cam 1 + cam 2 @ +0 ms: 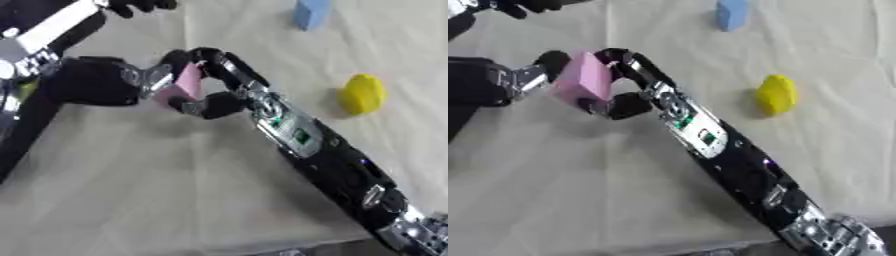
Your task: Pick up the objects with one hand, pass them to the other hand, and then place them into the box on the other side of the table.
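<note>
Both hands meet over the left part of the table (131, 200), and between them we see a pink block (584, 80). Our right hand (627, 82) reaches in from the lower right on a long black arm with a silver section; its fingers curl over the top of the block and its thumb comes up under the lower end, so it grips the block. Our left hand (144, 80) comes in from the left edge, and its black thumb is at the block's left side; we cannot tell whether its fingers are curled round the block or not. The block looks lifted off the cloth, tilted, with its broad face towards the left.

Farther right, a yellow rounded object (361, 93) lies alone on the beige cloth, well apart from the hands. A light blue block (311, 13) stands near the far edge of the table, beyond the yellow one.
</note>
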Robot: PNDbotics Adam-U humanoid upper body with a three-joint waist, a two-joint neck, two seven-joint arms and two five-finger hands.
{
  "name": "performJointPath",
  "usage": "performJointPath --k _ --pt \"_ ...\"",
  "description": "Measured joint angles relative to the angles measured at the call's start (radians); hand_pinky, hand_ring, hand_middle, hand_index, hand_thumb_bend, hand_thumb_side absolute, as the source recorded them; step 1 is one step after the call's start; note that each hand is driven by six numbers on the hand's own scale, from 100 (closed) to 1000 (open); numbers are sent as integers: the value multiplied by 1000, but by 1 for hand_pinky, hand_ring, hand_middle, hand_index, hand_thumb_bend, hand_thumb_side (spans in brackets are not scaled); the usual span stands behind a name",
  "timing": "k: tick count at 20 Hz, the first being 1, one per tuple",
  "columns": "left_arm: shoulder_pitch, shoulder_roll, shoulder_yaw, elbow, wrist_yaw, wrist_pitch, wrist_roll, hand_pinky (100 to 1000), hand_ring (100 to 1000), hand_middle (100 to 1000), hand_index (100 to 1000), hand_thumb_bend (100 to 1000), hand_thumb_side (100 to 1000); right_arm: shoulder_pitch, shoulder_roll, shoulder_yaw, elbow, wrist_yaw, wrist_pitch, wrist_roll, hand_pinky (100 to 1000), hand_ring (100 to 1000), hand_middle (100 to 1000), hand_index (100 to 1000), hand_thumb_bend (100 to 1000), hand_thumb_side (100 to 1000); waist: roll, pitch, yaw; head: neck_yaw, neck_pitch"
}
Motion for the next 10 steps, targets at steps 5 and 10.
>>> performJointPath --k 5,10 --pt "-33 -11 -16 51 -71 -40 -68 832 823 793 846 396 465 -2 3 4 -2 6 -11 -6 693 497 487 564 347 100 4 0 2 1 0" --pt "-60 -20 -30 88 -147 -81 -122 841 825 805 856 460 443 17 -32 4 -46 -12 -15 -9 693 496 487 564 353 100 7 0 3 5 0"
